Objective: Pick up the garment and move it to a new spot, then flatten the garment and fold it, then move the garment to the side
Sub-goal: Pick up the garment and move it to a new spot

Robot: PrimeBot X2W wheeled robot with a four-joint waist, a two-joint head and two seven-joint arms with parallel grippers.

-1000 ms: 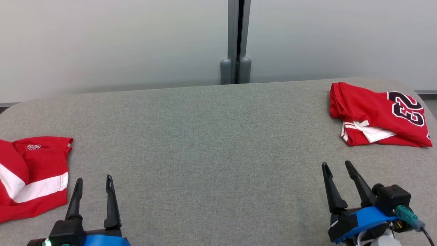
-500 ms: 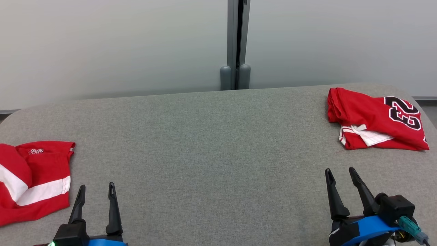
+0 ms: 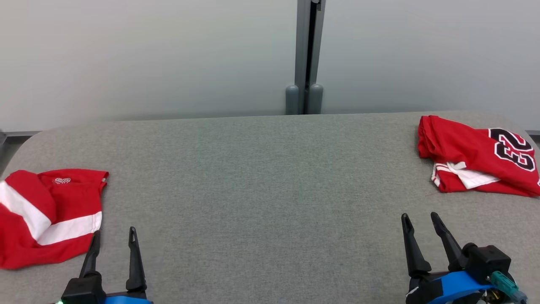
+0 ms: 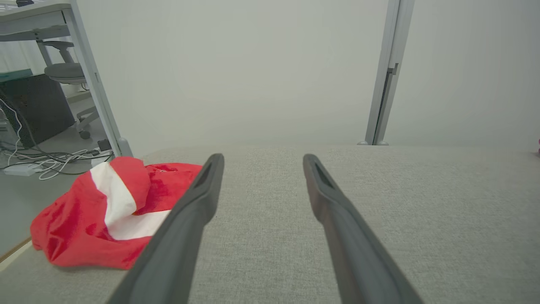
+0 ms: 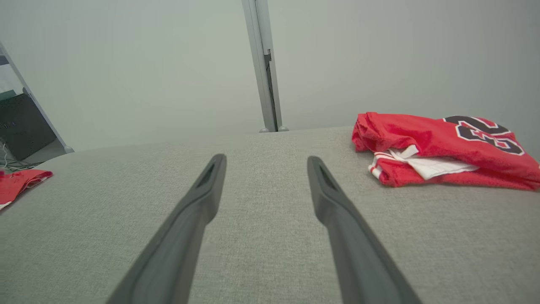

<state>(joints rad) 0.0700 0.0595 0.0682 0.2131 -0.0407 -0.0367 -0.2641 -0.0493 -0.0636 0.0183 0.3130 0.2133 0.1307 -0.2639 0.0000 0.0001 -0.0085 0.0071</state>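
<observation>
Counting the things on the grey table (image 3: 270, 190), I see two red garments and two pincers. One garment is a crumpled red top with white stripes (image 3: 46, 215), lying at the far left side. The other is a folded red jersey (image 3: 464, 147), lying at the far right corner. The jersey has a big black 23 (image 3: 514, 148) on it. The crumpled top has a small white mark (image 3: 62, 180) that is too tiny to read. The left pincer (image 3: 114, 232) is wide open and holds nothing, and the crumpled top lies just beside it, on its left. The right pincer (image 3: 419, 216) is wide open and empty too. The jersey lies a bit past it and to its right, apart from it.
</observation>
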